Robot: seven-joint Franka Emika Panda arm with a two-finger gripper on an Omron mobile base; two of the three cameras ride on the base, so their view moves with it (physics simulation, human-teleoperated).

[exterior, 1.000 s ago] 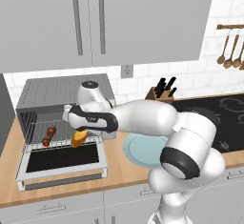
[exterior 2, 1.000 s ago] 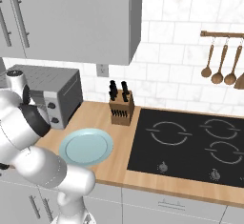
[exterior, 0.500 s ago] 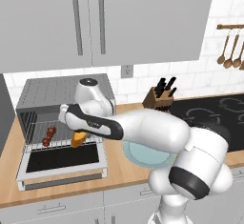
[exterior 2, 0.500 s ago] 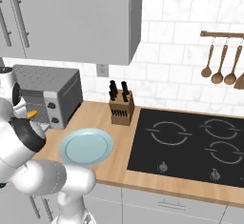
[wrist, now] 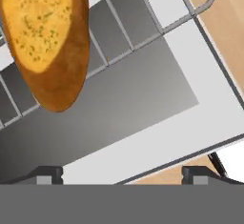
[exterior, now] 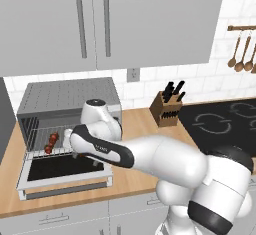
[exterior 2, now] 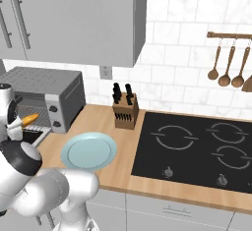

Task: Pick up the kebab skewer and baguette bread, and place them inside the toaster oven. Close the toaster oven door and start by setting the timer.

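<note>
Lying on the wire rack (wrist: 143,32) of the oven (exterior: 65,104), the baguette (wrist: 47,37) is seen just past the open jaws, which are spread wide and grip nothing. The skewer (exterior: 51,142) is lodged on the same rack, to the left in the left base view. The door (exterior: 65,171) is dropped flat over the table (exterior: 135,174). Both foods appear placed, so the gripper (wrist: 121,173) is best drawn straight back, clear of the rack, before the door's front edge is lifted from beneath. A plate (exterior 2: 88,150) is seen nearby.
</note>
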